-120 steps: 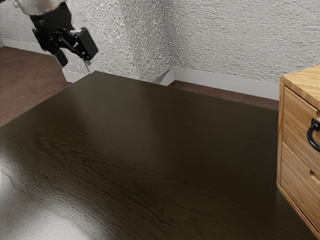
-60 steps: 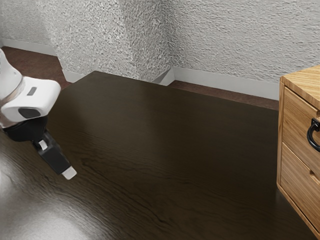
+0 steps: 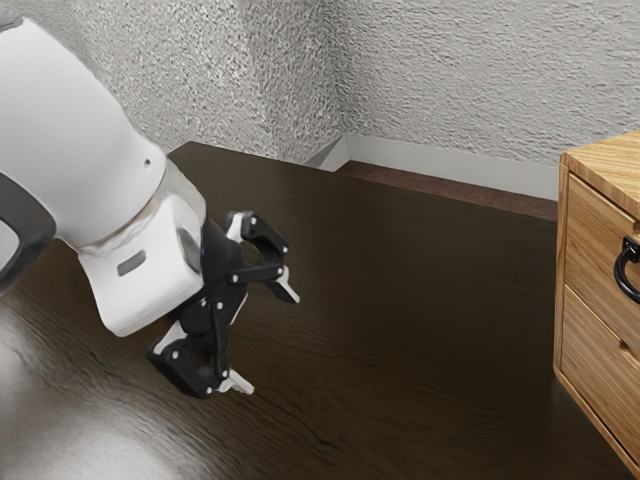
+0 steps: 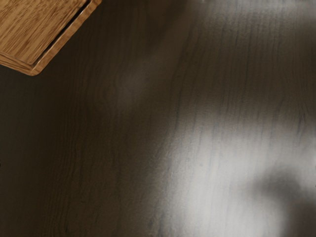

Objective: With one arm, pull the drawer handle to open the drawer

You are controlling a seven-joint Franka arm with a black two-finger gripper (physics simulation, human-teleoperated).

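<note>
While my gripper (image 3: pixel 262 338) hangs just over the dark table (image 3: pixel 420 300), its two fingers are spread wide and hold nothing. Far off at the exterior view's right stands the wooden cabinet (image 3: pixel 598 330) on the same table. Its top drawer (image 3: pixel 598 232) looks shut, and the black handle (image 3: pixel 626 268) on its front is well apart from my gripper.

The table (image 3: pixel 420 300) is dark grained wood with a glossy sheen; the cabinet (image 3: pixel 598 372) is light, warm wood, grained and satin; its drawer handle (image 3: pixel 618 270) looks smooth and black; the wall (image 3: pixel 450 70) is rough, matt plaster; the arm's shell (image 3: pixel 70 170) is smooth white plastic; the gripper (image 3: pixel 265 340) is matt black.
</note>
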